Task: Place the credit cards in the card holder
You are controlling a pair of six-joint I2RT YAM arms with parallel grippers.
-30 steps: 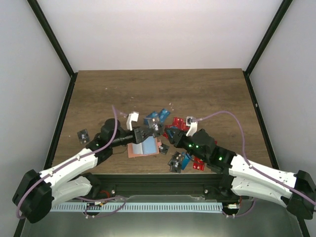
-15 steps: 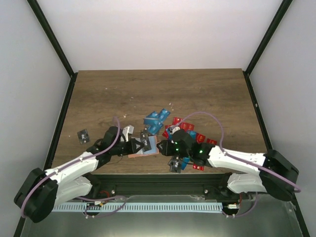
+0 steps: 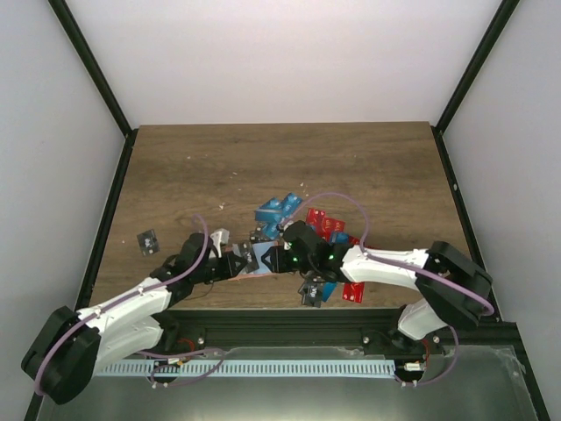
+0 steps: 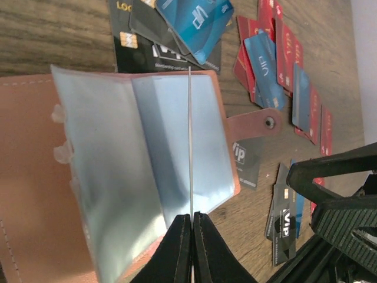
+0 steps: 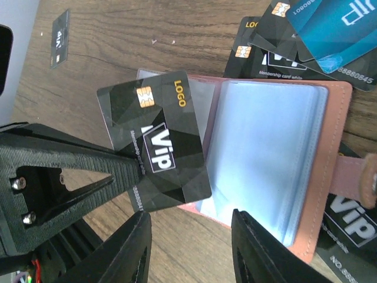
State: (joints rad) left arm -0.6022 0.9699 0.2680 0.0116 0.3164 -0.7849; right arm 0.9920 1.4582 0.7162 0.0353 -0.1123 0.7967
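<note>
Nearest the arms, close to the front edge of the bench (image 3: 351,167), the card holder (image 4: 29,194) lies open and flat, its clear pockets facing up. No card shows inside any pocket in either wrist view, so the filling looks to be at its very start.

The left end effector (image 4: 192,236) is closed on the edge of a black VIP card, holding it above the holder. The right end effector (image 5: 189,217) has its fingers set apart with nothing between them. The card hangs tilted just above the left side of the open holder and is not yet slid in. Every other card remains to be placed.

By count there is one holder and one card in hand. At the front right lie a black card (image 3: 310,294) with a blue one tucked beside it, and a red card (image 3: 353,291). Off to the left sits a lone black card (image 3: 147,239), well apart. Beyond the holder come a blue cluster (image 3: 276,210) and a red cluster (image 3: 324,224), with black cards under the blue. Because they overlap, the totals are only minimums: at least four red, four blue and five black.
</note>
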